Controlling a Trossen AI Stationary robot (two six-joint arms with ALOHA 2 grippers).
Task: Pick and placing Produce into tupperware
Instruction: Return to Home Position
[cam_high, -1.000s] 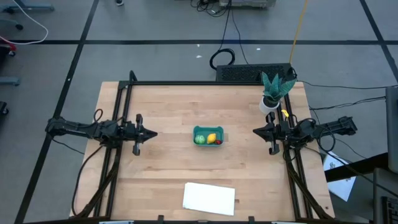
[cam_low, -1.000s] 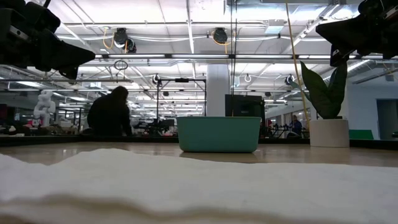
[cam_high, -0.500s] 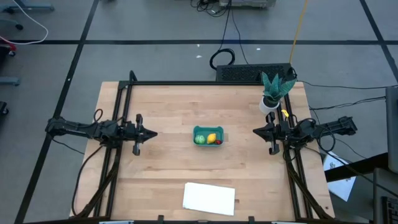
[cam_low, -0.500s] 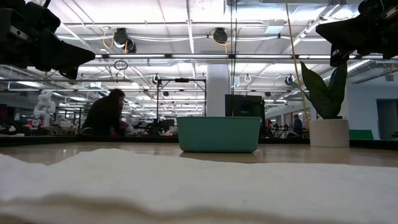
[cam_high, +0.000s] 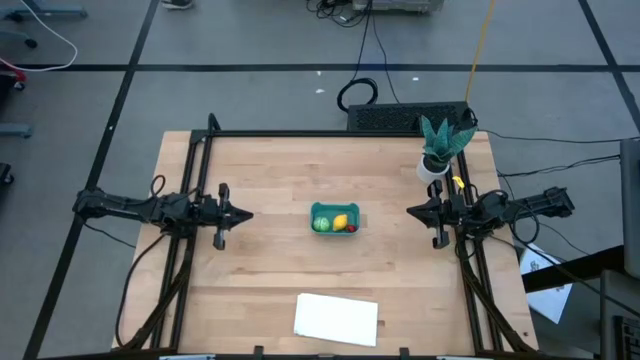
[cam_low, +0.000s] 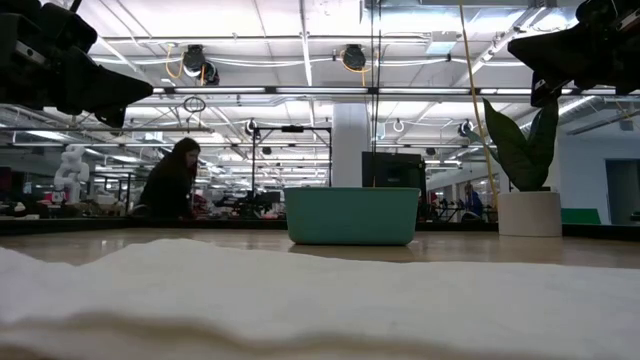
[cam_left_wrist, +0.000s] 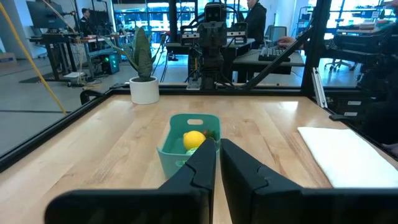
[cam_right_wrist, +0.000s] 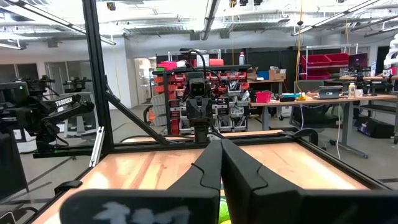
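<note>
high view looks straight down on a pale wooden table (cam_high: 260, 170). the teal tupperware (cam_high: 334, 206) sits near the table's middle, and all three pieces of produce lie inside it: the light-green ball (cam_high: 321, 225) at one end, the yellow lemon (cam_high: 341, 221) beside it, and the small red strawberry (cam_high: 351, 228) in the corner nearest the right arm. the left gripper (cam_high: 244, 214) hangs over the table's left side and the right gripper (cam_high: 411, 211) over its right side, each pointing inward at the tub and each well apart from it. in the wrist views both pairs of fingers (cam_left_wrist: 202, 167) are pressed together with nothing between them. a potted plant (cam_high: 438, 150) stands just beside the right arm, near the far corner, and a flat white sheet (cam_high: 337, 318) lies near the front edge. the filling looks finished, and the step in hand is to hold the parked arms still. to do that well, each arm should stay at its own side, keeping height over the wood, so nothing nudges the tub. the right arm needs most care, since the plant's leaves reach close to it.
</note>
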